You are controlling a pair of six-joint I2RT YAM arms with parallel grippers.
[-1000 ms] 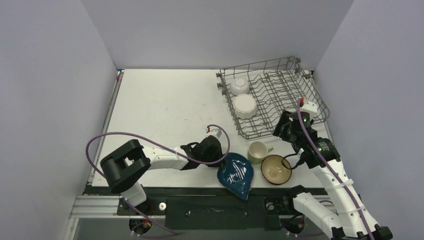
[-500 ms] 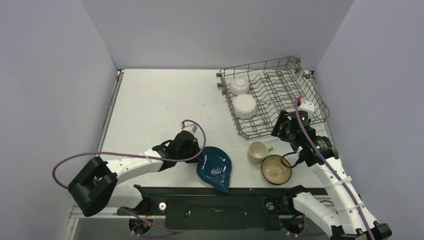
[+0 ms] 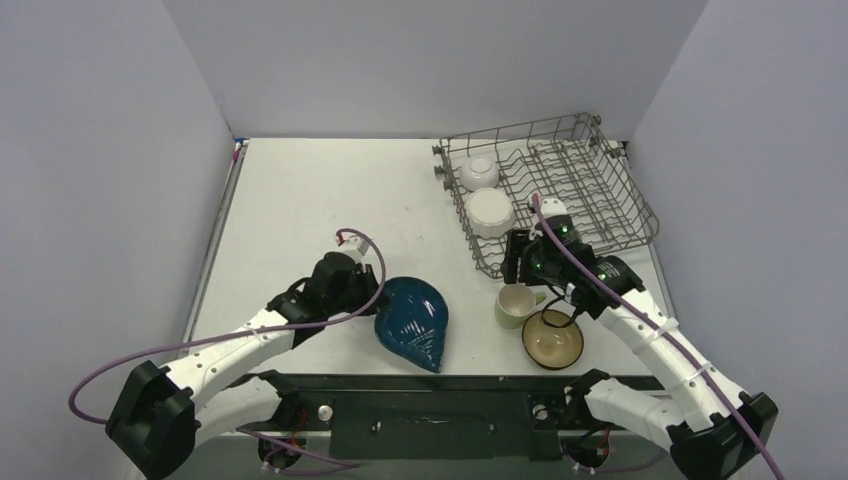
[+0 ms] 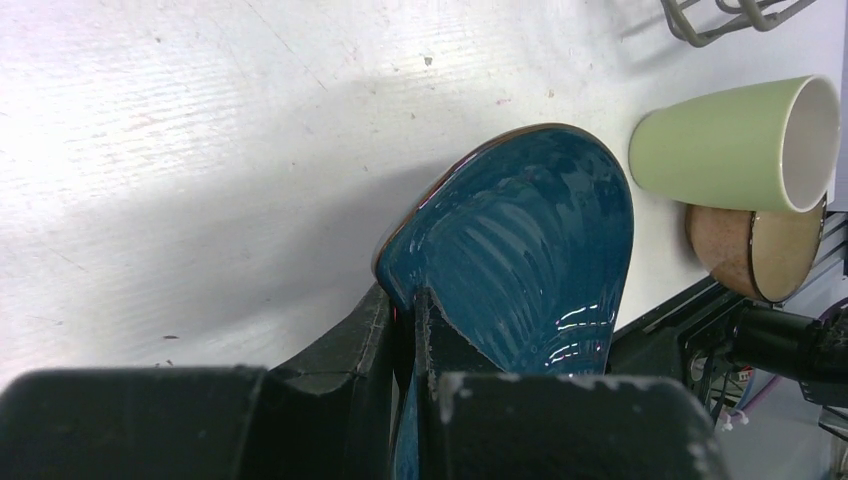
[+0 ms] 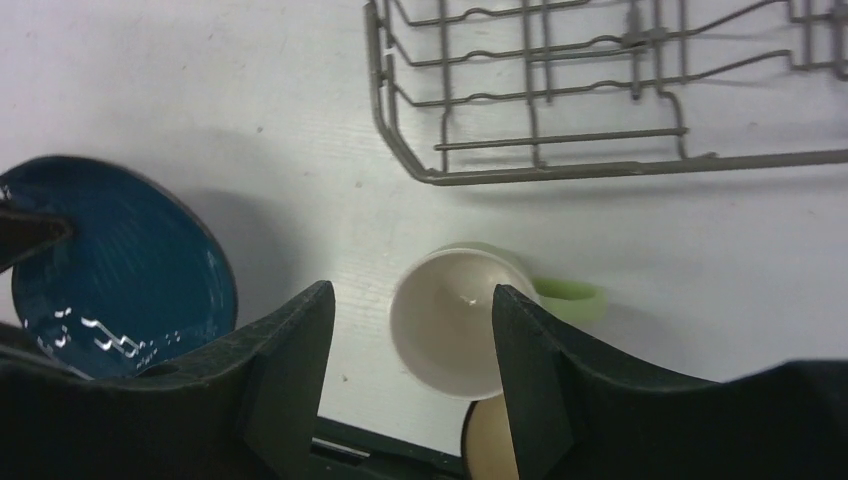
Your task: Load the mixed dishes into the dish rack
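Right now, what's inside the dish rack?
The dish rack holds a small white bowl and a white scalloped bowl at its left end. The right arm covers part of its near edge, hiding that spot.

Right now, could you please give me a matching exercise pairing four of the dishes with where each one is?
Things:
1. dark blue leaf dish
2. pale green mug
3. small white bowl
4. brown bowl

Places:
A. inside the dish rack
B. beside the mug, no gripper at it
C. rim pinched in the shut left gripper
D. upright under the open right gripper

Pairs: 1-C, 2-D, 3-A, 4-B.
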